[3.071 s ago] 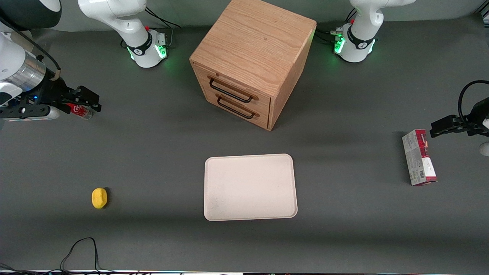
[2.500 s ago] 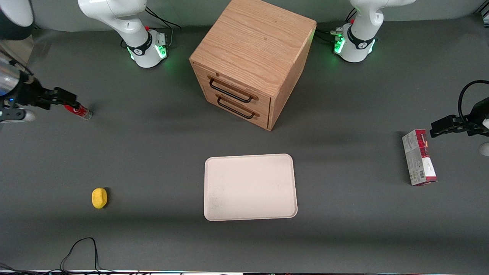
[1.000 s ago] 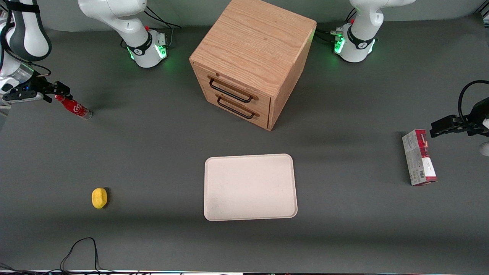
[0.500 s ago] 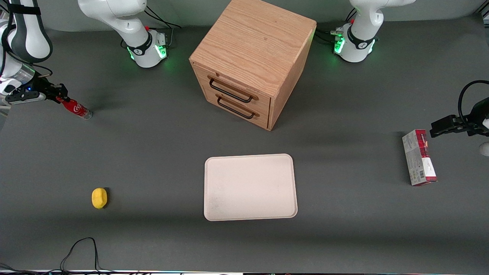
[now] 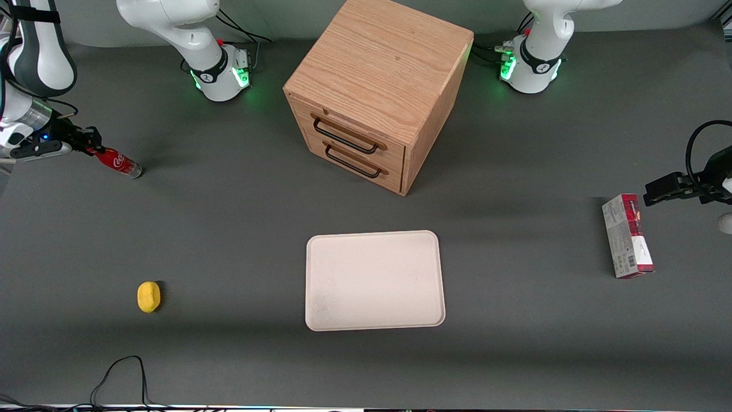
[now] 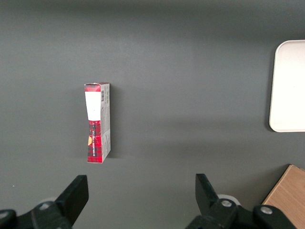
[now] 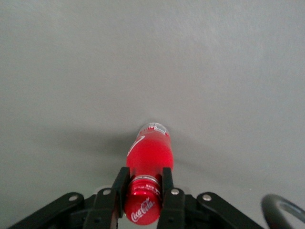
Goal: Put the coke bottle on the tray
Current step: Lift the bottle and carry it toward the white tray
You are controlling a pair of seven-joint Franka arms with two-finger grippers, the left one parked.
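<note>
At the working arm's end of the table: one coke bottle, base toward the table.
Gripper: one, fingers closed on the red cap.
Tray: one, mid-table, nearer the front camera than the drawer cabinet; well apart from the bottle.
Cabinet drawers: two, both shut.
Yellow object: one.
Carton: one, toward the parked arm's end.

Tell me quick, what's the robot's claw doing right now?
Gripper: shut on the coke bottle at its cap, toward the working arm's end of the table.
</note>
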